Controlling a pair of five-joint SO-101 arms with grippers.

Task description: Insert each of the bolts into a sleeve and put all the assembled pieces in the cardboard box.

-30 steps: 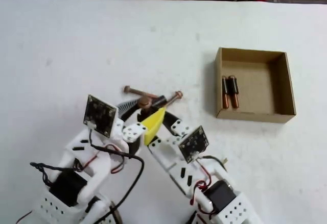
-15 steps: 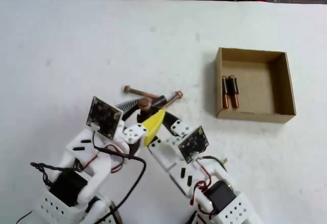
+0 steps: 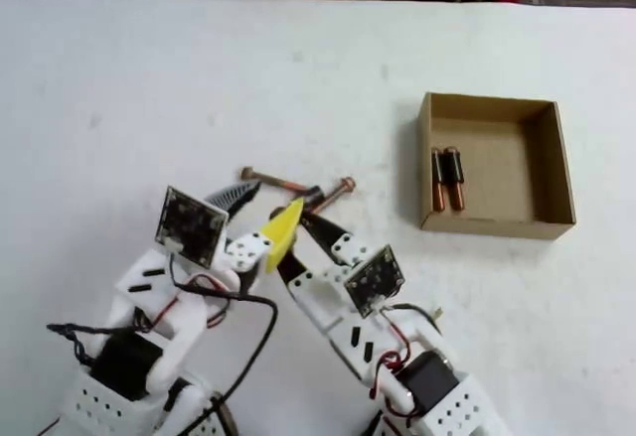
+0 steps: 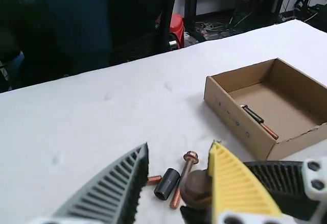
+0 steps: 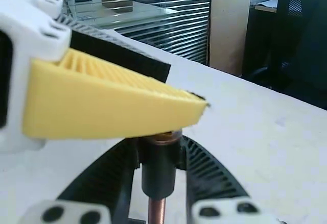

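sleeve (image 5: pixel 158 175) and bolt (image 5: pixel 156 211) sit together in the right gripper (image 5: pixel 159 155). its black fingers (image 5: pixel 209 178) are pinched on the sleeve's sides. the copper shank comes out of the sleeve downward and the bolt's head (image 4: pixel 196 188) shows on top, so i judge this pair assembled. the left gripper (image 4: pixel 179 147) stands spread and holds nothing, grey finger (image 4: pixel 112 193) on one side and yellow finger (image 4: pixel 235 188) on the other. the head sits just inside the yellow finger; whether they touch i cannot tell.

the coming move turns on the cardboard box (image 3: pixel 497 225). it lies well apart from the held pair, off on the right arm's side, so the right arm is the nearer one and it has the load. the pair's long axis stands upright, across the gripper's own line, and carrying it to the box calls for a swing round. the yellow finger lies across over the head and could catch it on a straight lift.

two assembled pieces (image 3: pixel 447 180) lie side by side in the box, by the wall on the grippers' side. on the table (image 3: pixel 298 78), just past the fingertips, a loose sleeve (image 4: pixel 167 182) lies with a second bolt (image 4: pixel 183 182) just beside it, and a third bolt (image 3: pixel 266 177) is near. the task looks roughly half done.
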